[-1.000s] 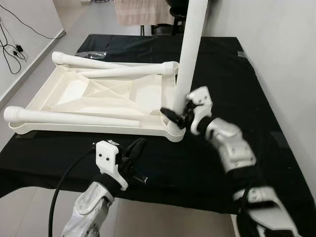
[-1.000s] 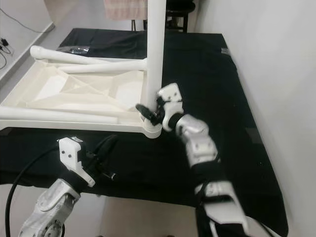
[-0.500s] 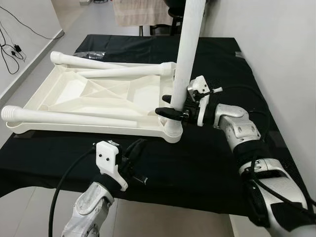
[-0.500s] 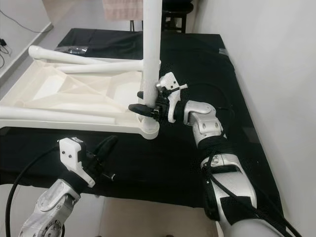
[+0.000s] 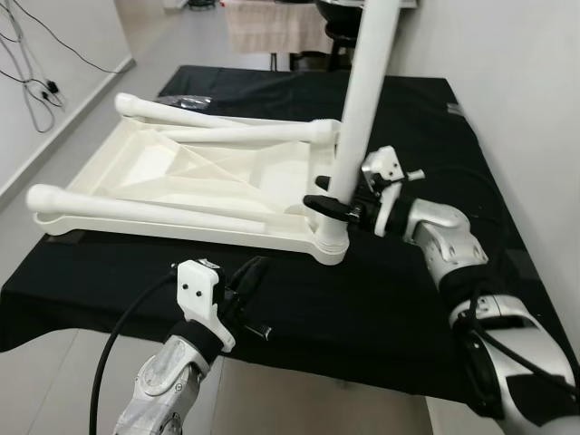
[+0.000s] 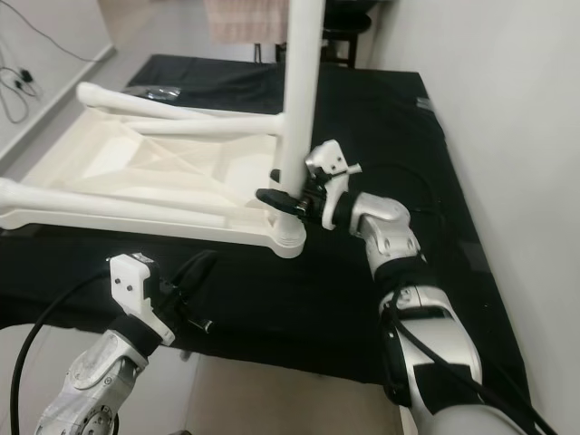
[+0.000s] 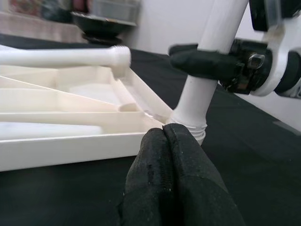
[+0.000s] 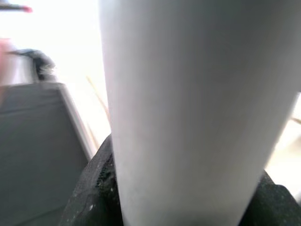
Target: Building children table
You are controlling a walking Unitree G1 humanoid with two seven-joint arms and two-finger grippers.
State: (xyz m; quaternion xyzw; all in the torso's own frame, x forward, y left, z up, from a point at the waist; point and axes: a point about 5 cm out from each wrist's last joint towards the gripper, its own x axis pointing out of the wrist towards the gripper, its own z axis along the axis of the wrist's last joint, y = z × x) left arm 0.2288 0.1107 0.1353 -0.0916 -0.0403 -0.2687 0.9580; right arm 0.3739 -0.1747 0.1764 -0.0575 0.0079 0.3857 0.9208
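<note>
Left eye view: white plastic children's tabletop [image 5: 195,186] lies upside down on the black-covered table [image 5: 381,299], ribbed underside up. One white plastic leg [image 5: 362,100] stands upright in the near right corner socket; the right gripper [image 5: 337,205] has its jaws clamped around that leg just above the socket. Three more white tube legs lie across the tabletop, one along the near edge [image 5: 145,210], two at the far side [image 5: 245,134]. Left gripper [image 5: 249,276] hovers over the table's near edge, in front of the tabletop, touching nothing, jaws together. Right eye view: same layout, upright leg [image 6: 299,91] in the corner socket, right gripper [image 6: 288,201] wrapped on its base. Left wrist view: black fingers [image 7: 174,188] pressed together, pointing at the socket corner, apart from it. Right wrist view: white leg [image 8: 197,108] very close, black fingers [image 8: 96,188] on either side of it.
</note>
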